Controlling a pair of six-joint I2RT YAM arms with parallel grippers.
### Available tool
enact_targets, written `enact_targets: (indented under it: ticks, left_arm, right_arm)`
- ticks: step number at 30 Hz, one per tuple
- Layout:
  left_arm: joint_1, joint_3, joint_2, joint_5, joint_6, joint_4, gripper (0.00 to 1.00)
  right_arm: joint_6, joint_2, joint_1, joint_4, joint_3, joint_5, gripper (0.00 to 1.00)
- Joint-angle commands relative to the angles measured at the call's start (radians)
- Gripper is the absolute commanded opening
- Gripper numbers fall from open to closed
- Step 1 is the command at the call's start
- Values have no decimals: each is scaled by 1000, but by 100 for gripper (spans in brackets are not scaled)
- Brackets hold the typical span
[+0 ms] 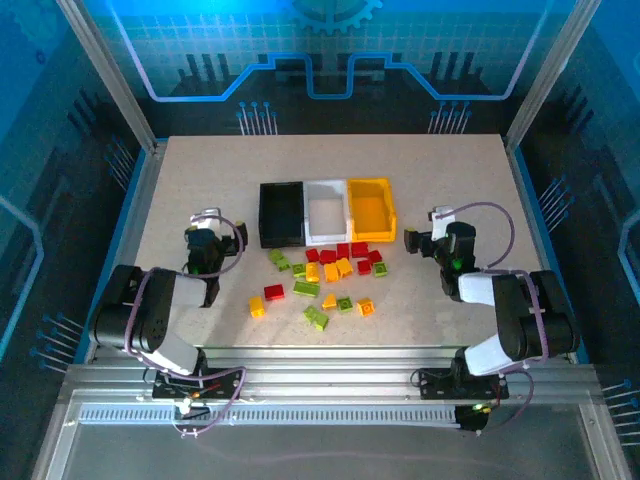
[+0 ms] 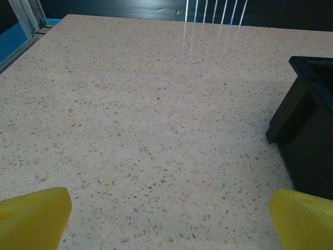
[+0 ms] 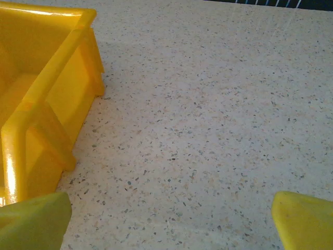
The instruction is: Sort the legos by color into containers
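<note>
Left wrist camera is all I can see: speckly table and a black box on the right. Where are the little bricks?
Observer: The legos lie scattered to the right of your left tool, on the near side of the black bin.
Operator: What's next to the black box?
Observer: A white bin joins it, then a yellow bin.
Operator: Is the other arm busy?
Observer: No, the right tool is open and holds nothing, beside the yellow bin.
</note>
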Motion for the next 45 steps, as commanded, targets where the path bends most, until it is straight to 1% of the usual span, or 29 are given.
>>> enact_targets:
  ticks: [1,41,43,45]
  left_arm:
    - [3,20,11,6,10,34,99]
    - [3,19,10,4,11,38,99]
    - [3,1,-33,-3,6,35,99]
    - [3,-7,-87,-63,-13,3,99]
  right_arm:
    - [-20,12,-8,41,22,-7,100]
    - [-16,10,-15,43,25,-18,100]
    - [2,-33,-22,-89,85,-2,100]
    - [4,-69,-24,-252,163,5,100]
